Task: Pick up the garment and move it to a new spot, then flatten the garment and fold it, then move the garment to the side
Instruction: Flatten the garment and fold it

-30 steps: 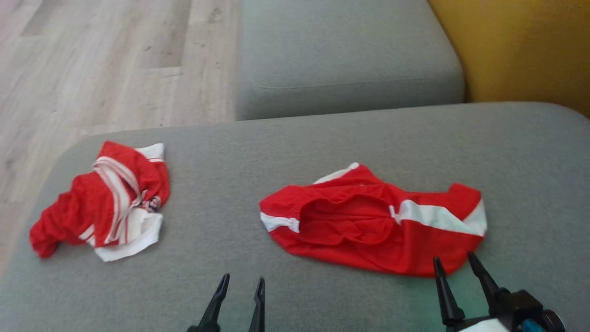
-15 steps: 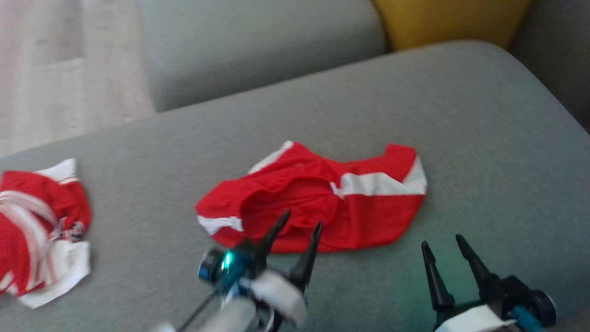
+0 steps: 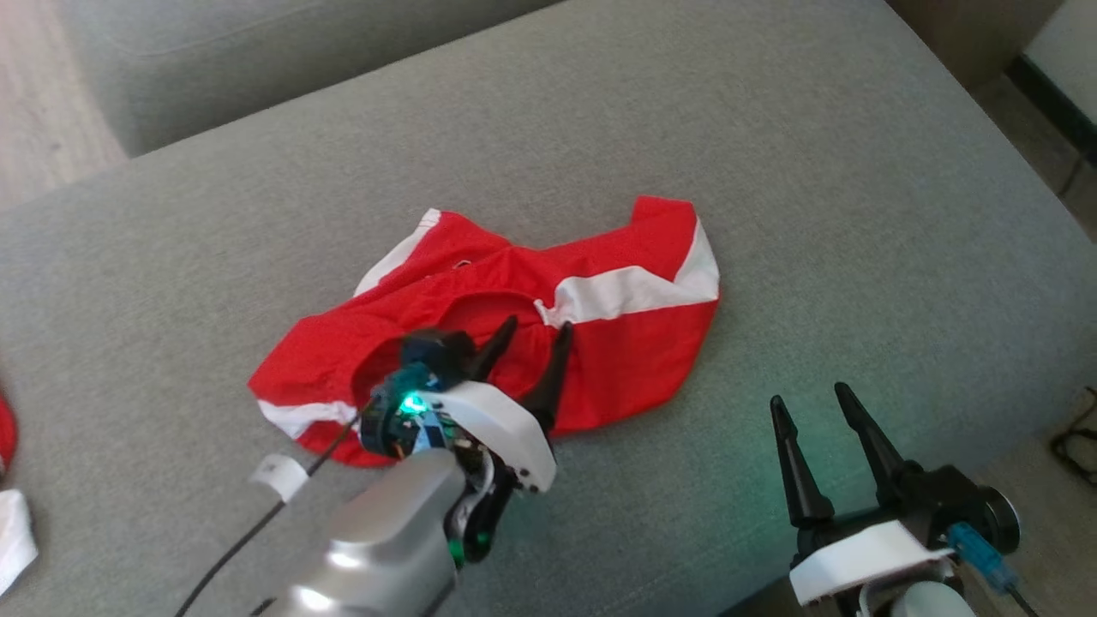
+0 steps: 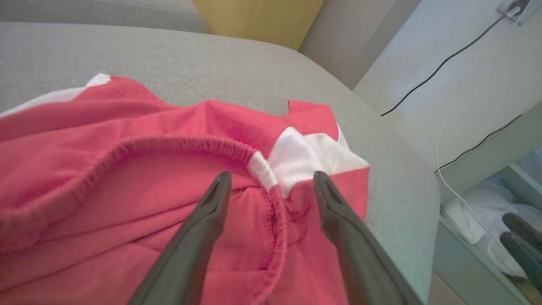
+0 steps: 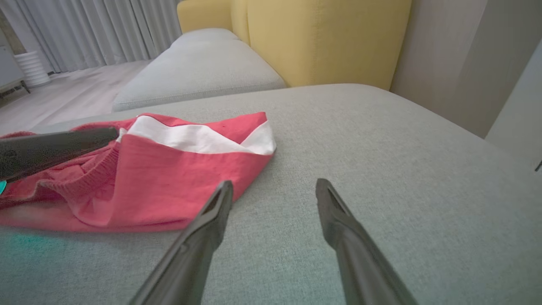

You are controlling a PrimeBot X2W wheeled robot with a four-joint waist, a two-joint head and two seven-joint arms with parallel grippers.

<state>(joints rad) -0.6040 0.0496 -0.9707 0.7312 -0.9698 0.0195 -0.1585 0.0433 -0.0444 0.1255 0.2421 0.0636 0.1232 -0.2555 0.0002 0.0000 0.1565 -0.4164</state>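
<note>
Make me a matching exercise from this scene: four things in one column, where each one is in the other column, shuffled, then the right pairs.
Things
1. left gripper
2. right gripper
3. red shorts
4. yellow backrest

Places
A. crumpled on the grey sofa cushion
B. open, above bare cushion beside the shorts
C. upright behind the grey seats
D. open, over the shorts' elastic waistband

Pairs: 1-D, 2-B, 3-A, 4-C
</note>
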